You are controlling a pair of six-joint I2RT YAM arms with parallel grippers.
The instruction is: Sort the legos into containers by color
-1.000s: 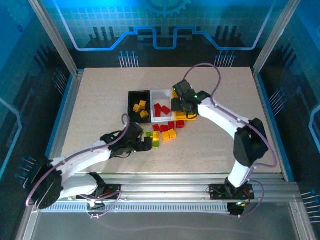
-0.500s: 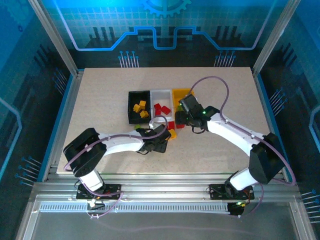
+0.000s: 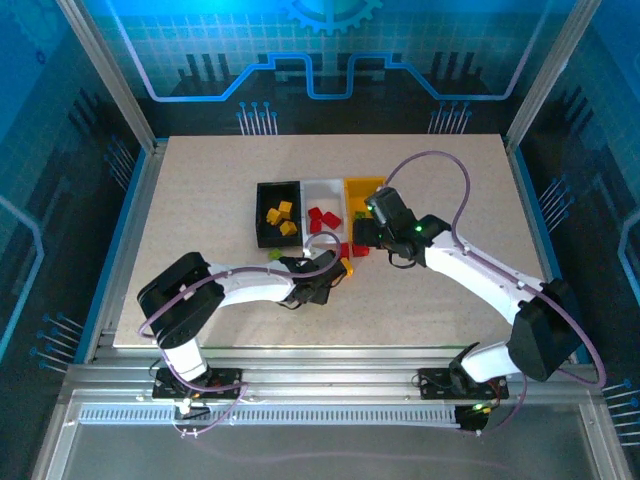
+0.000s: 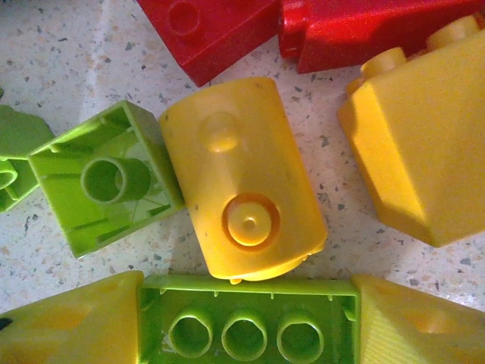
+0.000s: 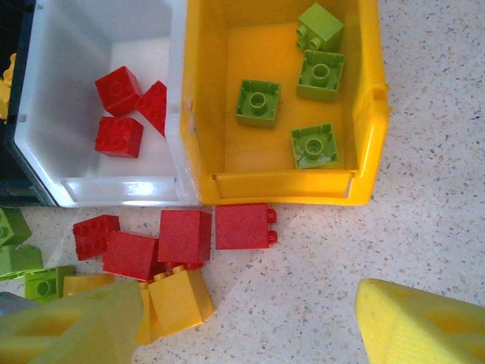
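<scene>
Four green bricks [image 5: 258, 102]: in the yellow bin [image 5: 365, 114], straight ahead of the right gripper [image 5: 250, 326].
Three red bricks [image 5: 119, 136]: in the white bin [image 5: 76, 45], ahead and to the left of that gripper.
Yellow bricks [image 3: 282, 212]: a handful in the black bin [image 3: 262, 228], further left again; I cannot count them.
Progress: about half sorted, I'd judge, with each colour keeping to its own bin.
Loose red bricks [image 5: 184, 235]: four on the table [image 5: 424, 227], between the right fingertips and the bins' near wall.
Right gripper: fingers spread, nothing between them.
Left gripper [image 4: 246, 337]: fingers [image 4: 68, 326] pressed to both ends of a long green brick [image 4: 242, 299] that lies studs down.
Beyond the left fingertips: a rounded yellow brick [image 4: 242, 178], a square green brick [image 4: 106, 178] and a sloped yellow brick [image 4: 413, 144], all unsorted.
Hard to tell: whether the long green brick is lifted or rests on the table; how many pieces lie under the left arm [image 3: 250, 285] in the top view; the black bin is cut off at the far left of the right gripper's view.
</scene>
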